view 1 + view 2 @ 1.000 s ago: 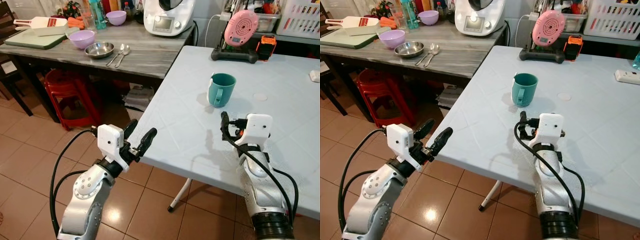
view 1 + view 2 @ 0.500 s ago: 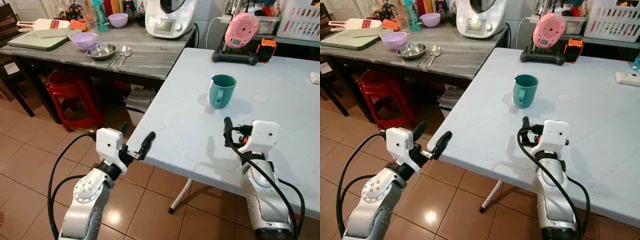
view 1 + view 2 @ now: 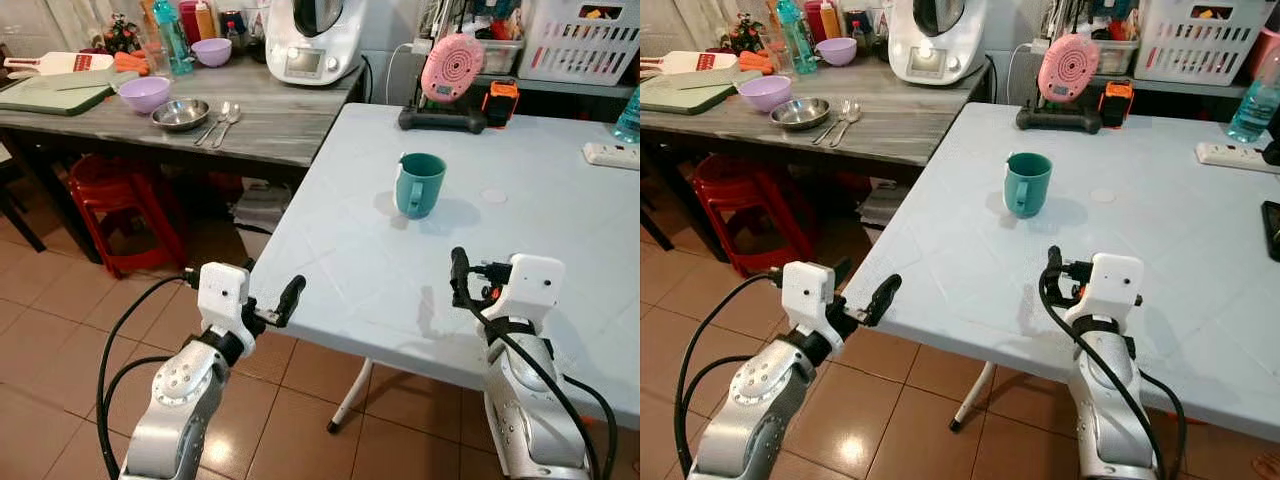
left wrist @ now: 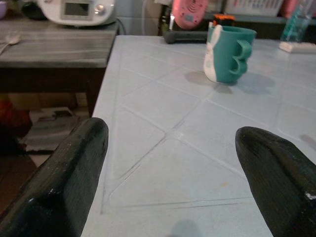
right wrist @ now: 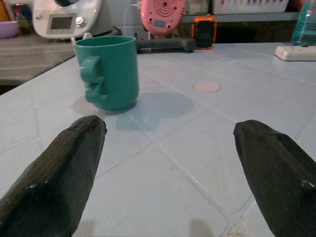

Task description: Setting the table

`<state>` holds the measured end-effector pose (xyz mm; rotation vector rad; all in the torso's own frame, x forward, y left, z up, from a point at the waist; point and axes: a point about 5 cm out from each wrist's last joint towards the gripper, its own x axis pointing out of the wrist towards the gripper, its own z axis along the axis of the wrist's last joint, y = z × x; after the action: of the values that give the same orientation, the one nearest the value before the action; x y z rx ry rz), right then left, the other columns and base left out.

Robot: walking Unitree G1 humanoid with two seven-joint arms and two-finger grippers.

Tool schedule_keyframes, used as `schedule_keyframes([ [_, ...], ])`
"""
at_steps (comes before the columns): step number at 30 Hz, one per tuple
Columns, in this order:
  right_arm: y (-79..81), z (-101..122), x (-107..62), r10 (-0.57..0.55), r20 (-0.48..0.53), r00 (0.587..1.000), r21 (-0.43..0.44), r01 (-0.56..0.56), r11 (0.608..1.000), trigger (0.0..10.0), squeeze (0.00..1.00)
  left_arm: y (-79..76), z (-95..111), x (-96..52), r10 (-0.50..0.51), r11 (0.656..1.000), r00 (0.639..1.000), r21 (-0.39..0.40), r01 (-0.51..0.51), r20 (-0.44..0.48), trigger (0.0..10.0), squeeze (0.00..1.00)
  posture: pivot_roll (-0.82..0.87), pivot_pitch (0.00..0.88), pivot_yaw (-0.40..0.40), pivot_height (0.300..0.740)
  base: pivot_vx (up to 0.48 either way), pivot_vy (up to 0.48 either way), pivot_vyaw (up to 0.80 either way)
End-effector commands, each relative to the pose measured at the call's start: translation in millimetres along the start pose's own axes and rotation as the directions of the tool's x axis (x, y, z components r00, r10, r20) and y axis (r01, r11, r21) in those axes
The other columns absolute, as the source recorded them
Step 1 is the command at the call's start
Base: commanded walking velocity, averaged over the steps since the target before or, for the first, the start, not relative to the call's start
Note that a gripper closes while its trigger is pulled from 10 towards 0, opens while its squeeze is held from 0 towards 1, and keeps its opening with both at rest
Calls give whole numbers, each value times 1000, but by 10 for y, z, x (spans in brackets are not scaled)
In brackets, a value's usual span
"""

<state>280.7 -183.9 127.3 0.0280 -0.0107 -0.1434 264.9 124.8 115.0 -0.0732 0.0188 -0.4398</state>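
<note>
Nearest the camera, in the lower left of the left eye view, the left gripper (image 3: 268, 303) is held just off the near edge of the pale blue counter (image 3: 560, 250), its fingers spread apart and empty, as the wide gap in the left wrist view confirms. In the lower right, the right gripper (image 3: 462, 276) is raised above the counter surface, and its fingers (image 5: 54, 173) are likewise seen parted with nothing between them.

Beyond both grippers, toward the middle of the frame, a teal mug (image 3: 419, 184) is found upright on the pale blue counter, well apart from either gripper. It looks already set in place, though that is only a judgement.

Further back, in the upper left, a grey wooden counter (image 3: 280, 125) carries the remaining tableware: a steel bowl (image 3: 181, 113), a fork and a spoon just beside it, and a purple bowl (image 3: 145, 93) behind. A white kitchen appliance (image 3: 310, 40) is seen at the far end.

The step in hand is judged to be a fetch. For the next move, a turn toward the grey counter is called for, and a bowl or spoon must be brought within reach before any grasp can be attempted.
</note>
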Motion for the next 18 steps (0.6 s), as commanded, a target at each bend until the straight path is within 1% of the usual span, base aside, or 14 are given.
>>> schedule_keyframes([
  [1, 15, 33, -5, 2, 5, 1000, -3, -2, 1000, 10000, 0, -32, 17, 6, -35, 999, 999, 27, 35, -1, 10000, 0, 8, 4, 46, 740, 0, 0, -800],
  [4, 22, 33, -8, 6, 3, 1000, -1, -6, 1000, 10000, 0, -47, 13, 2, -46, 999, 999, 23, 46, -6, 10000, 0, 7, 5, 44, 740, 0, 0, -790],
  [10, 49, 28, -12, 15, -4, 1000, 2, -15, 1000, 10000, 0, -66, 10, -11, -60, 998, 998, 8, 60, -14, 10000, 0, 7, 10, 44, 740, 0, 0, 0],
  [18, 68, 18, -5, 17, -15, 1000, 7, -17, 1000, 10000, 0, -52, 10, -16, -61, 998, 998, 6, 61, -21, 10000, 0, 9, 13, 44, 740, 0, -295, 0],
])
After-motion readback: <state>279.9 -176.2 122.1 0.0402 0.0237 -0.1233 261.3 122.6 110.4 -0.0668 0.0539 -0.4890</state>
